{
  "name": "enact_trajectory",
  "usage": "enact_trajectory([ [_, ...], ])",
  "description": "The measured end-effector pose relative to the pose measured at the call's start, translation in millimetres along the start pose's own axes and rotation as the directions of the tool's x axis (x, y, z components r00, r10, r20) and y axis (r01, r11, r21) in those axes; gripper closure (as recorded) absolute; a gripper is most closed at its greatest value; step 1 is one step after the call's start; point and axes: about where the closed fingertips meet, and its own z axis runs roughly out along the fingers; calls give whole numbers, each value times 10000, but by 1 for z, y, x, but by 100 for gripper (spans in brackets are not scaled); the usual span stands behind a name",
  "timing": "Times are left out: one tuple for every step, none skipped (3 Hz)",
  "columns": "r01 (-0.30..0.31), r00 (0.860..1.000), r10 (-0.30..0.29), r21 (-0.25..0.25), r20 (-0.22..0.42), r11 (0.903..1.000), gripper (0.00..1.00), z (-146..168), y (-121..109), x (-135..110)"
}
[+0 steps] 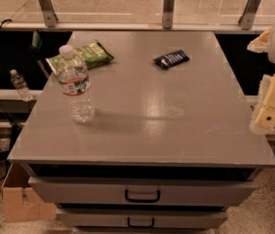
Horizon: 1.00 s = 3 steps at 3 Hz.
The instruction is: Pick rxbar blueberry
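The rxbar blueberry (pixel 171 59) is a small flat bar in a dark navy wrapper with white lettering. It lies flat on the far right part of the grey cabinet top (pixel 142 126). My gripper (pixel 268 112) is a cream-coloured piece at the right edge of the view, hanging just off the cabinet's right side. It is well apart from the bar, nearer to the camera and to the right of it. Nothing shows in it.
A clear water bottle (pixel 75 86) stands upright on the left of the top. A green chip bag (pixel 81 56) lies behind it at the far left. Drawers (pixel 142 194) front the cabinet. A cardboard box (pixel 20 199) sits on the floor at the left. A railing (pixel 166 6) runs behind.
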Motion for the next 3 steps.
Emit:
enact_trajectory([
  [15, 10000, -17, 166, 78, 9999, 0, 2, -8, -3],
  [-189, 9982, 165, 414, 578, 9990, 0, 25, -46, -17],
  [-762, 9860, 669, 565, 1525, 9955, 0, 61, -95, -42],
])
